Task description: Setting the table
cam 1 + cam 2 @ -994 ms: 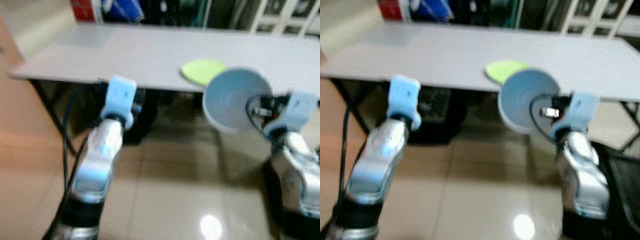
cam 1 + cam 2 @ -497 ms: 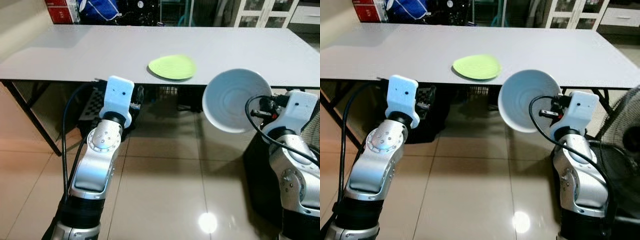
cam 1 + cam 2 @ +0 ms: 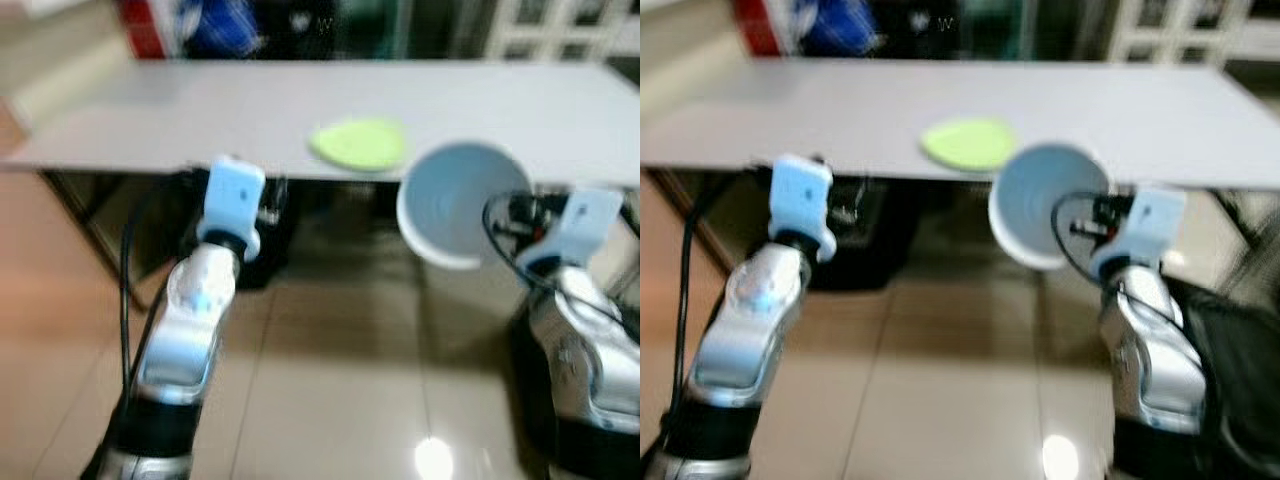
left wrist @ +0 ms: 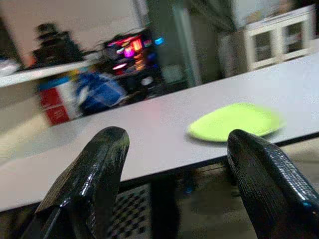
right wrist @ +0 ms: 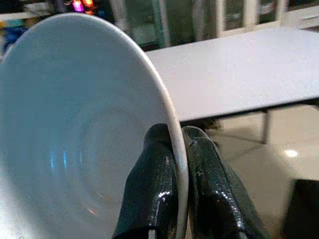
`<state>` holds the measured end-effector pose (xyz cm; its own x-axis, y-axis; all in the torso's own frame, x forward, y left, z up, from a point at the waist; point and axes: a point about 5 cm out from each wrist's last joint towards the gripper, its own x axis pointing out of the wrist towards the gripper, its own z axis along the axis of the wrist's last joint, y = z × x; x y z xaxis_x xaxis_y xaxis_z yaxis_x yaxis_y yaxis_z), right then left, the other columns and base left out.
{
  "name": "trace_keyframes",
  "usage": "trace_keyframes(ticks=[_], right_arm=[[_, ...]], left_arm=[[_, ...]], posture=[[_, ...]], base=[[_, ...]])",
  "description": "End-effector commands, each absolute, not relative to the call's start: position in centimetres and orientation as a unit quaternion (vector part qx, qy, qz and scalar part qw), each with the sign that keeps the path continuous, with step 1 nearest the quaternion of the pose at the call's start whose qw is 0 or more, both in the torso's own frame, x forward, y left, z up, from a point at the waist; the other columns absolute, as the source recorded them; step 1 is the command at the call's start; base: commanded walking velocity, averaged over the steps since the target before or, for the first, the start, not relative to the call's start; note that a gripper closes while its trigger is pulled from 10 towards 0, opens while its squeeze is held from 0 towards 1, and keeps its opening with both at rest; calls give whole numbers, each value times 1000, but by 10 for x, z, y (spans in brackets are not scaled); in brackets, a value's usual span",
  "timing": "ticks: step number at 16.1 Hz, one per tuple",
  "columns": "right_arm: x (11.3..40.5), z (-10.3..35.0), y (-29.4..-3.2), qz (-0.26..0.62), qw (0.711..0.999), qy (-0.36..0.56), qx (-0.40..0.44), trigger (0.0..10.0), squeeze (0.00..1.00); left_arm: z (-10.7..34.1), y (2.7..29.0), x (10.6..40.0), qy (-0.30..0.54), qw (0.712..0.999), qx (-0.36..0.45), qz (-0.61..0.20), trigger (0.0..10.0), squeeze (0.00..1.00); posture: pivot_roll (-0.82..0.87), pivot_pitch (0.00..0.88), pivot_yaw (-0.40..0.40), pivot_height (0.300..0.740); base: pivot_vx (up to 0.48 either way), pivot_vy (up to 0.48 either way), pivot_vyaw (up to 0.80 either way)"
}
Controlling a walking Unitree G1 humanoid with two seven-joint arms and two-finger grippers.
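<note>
In the middle right of the head views, the right gripper [image 5: 174, 164] has its fingers clenched on the rim of a white bowl [image 3: 455, 205], held tilted before the edge of the gray bench [image 3: 200, 110]. A green plate [image 3: 358, 143] lies on the bench near its front edge. The left gripper [image 4: 174, 164] has its fingers spread and grasps nothing. The head views are blurred; no writing is readable.

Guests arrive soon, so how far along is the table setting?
Done: one green plate lies on the white table. In hand: the right gripper is shut on the rim of a white bowl, held tilted in front of the table edge, above the floor. The left gripper is open and holds nothing. Left: setting the bowl on the table.
</note>
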<state>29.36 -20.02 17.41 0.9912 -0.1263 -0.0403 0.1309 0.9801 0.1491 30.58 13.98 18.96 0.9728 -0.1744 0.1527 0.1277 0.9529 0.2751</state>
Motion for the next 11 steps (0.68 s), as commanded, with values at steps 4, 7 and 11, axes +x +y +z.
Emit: trace_keyframes(ticks=[4, 7, 11], right_arm=[[297, 171, -197, -65, 995, -13, 76, 10000, 0], [298, 169, -202, -83, 993, -16, 77, 10000, 0], [301, 172, -205, -85, 993, -23, 74, 10000, 0]], left_arm=[[173, 151, 305, -77, 984, 128, -94, 10000, 0], [169, 150, 304, -75, 981, 134, -116, 10000, 0], [168, 146, 304, -78, 977, 139, -139, 10000, 0]], posture=[[-72, 0, 11, 740], [-71, 0, 11, 740], [-77, 0, 11, 740]], base=[[439, 0, 0], [439, 0, 0], [439, 0, -800]])
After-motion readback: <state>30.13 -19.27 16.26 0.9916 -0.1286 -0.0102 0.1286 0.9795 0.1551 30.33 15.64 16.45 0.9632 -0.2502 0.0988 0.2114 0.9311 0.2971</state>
